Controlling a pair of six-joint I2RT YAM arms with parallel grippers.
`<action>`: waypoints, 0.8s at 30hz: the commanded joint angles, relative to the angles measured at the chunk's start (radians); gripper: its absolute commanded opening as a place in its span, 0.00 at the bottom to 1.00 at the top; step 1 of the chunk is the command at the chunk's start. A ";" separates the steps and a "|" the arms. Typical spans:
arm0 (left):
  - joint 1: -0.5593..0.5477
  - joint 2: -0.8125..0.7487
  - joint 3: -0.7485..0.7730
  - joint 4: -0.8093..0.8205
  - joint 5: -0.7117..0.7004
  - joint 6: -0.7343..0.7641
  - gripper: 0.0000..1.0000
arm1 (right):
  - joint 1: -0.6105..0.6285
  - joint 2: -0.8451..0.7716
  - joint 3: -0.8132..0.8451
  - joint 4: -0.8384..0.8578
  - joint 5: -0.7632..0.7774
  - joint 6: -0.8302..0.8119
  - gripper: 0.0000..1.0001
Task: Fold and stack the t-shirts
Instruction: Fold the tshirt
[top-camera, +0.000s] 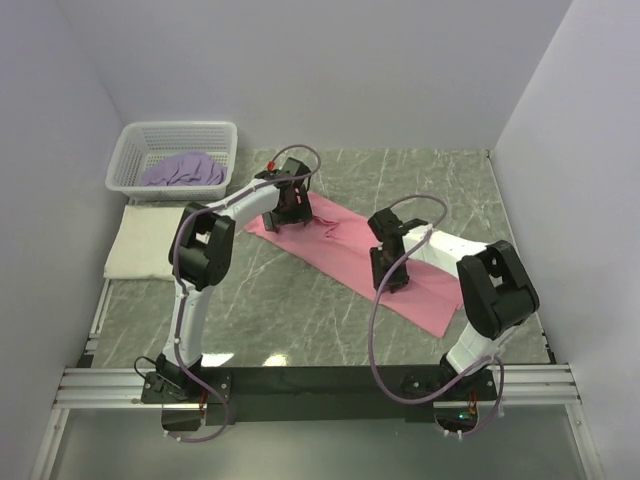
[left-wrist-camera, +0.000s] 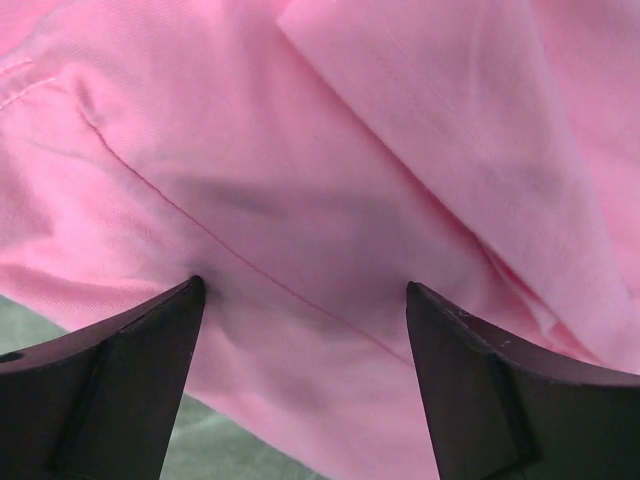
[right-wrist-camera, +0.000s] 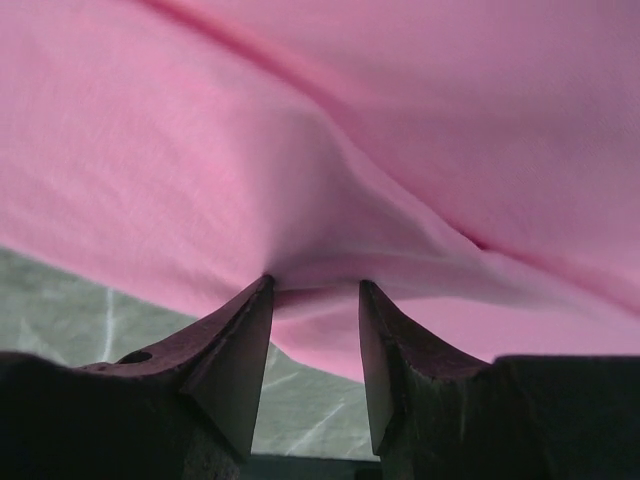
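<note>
The pink t-shirt lies as a long folded strip slanting across the marble table. My left gripper is at its far left end, open wide, with both fingertips resting on flat pink cloth; nothing is pinched in the left gripper. My right gripper is at the strip's near edge around the middle. In the right wrist view the right gripper is part open over the pink t-shirt, which puckers toward the tips. A cream t-shirt lies folded at the left. A lavender t-shirt sits crumpled in the basket.
The white lattice basket stands at the back left corner against the wall. The cream shirt lies just in front of it. Grey marble table shows between the pink shirt and the arm bases. Walls close in on the left, back and right.
</note>
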 joint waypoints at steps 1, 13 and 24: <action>0.041 0.076 0.065 0.024 -0.021 0.109 0.89 | 0.090 0.048 -0.001 -0.048 -0.141 -0.009 0.46; 0.157 0.236 0.306 0.096 0.039 0.319 0.99 | 0.320 0.358 0.419 -0.088 -0.369 -0.009 0.45; 0.167 0.337 0.453 0.221 0.159 0.388 0.99 | 0.385 0.477 0.573 0.028 -0.429 0.095 0.45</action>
